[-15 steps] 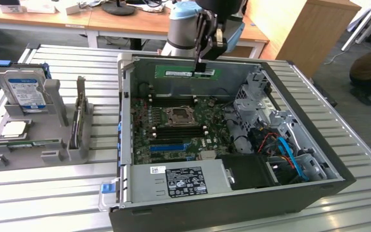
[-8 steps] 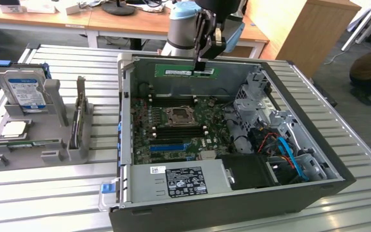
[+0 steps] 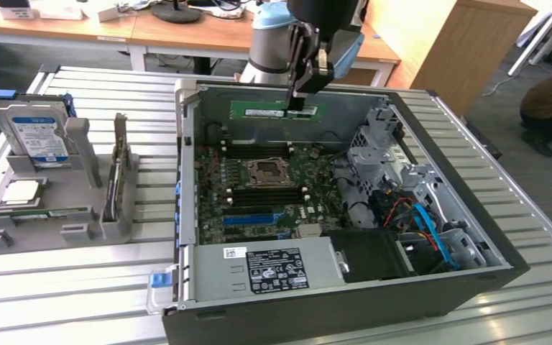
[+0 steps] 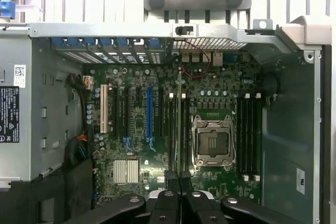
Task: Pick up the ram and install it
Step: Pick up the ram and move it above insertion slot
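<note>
1. Slatted metal table (image 3: 65, 295): it carries an open computer case (image 3: 333, 316) lying on its side, interior upward.
2. Motherboard (image 3: 221, 188): it lies flat in the case, with the CPU socket (image 3: 267, 171) near its middle and dark memory slots on both sides of the socket.
3. Grey fixture (image 3: 26, 230): it stands on the table at the exterior view's left, beside the case, and holds a hard drive (image 3: 31, 136) upright.
4. Gripper (image 3: 299, 105): it hangs from the arm over the far part of the case. The claw is pinched narrow on the ram (image 3: 267, 111).
5. The ram: a slim, long green board held level on its long edge, with a small white label on the facing side. It is in the air, clear of the motherboard and close to the case's far wall.

Limits of observation:
- The arm is cut off by the top of the exterior view.
- A finger covers the stick towards the exterior view's right.
- The chips on the stick cannot be made out.
- In the wrist view the ram (image 4: 178, 119) is edge-on, a thin line running out from the gripper (image 4: 178, 179), so its faces are hidden.
- That line falls over the slots beside the socket (image 4: 212, 142). Which slot it lines up with cannot be told.
</note>
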`<state>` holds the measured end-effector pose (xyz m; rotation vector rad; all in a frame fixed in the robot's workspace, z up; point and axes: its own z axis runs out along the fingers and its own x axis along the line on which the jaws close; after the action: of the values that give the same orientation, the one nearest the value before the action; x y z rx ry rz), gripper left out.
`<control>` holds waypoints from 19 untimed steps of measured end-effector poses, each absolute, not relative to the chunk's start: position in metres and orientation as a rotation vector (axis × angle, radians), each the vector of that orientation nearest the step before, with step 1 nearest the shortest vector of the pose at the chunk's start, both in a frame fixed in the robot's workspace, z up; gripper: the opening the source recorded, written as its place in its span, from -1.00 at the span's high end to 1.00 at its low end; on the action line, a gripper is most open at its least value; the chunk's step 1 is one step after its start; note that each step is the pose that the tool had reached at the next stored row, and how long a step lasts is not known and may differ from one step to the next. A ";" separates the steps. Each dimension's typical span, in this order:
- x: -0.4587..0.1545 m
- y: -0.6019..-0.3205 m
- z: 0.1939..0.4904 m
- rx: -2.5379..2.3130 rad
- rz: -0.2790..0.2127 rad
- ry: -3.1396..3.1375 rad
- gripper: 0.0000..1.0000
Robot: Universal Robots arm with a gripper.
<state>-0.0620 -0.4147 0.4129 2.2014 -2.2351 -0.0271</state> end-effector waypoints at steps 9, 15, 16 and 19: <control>-0.062 -0.415 0.399 2.202 -0.027 -2.235 0.76; -0.062 -0.415 0.395 2.201 -0.027 -2.235 0.76; -0.062 -0.415 0.395 2.201 -0.027 -2.235 0.76; -0.061 -0.415 0.394 2.201 -0.027 -2.236 0.76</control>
<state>-0.0610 -0.4147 0.3943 2.2014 -2.2357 -0.0268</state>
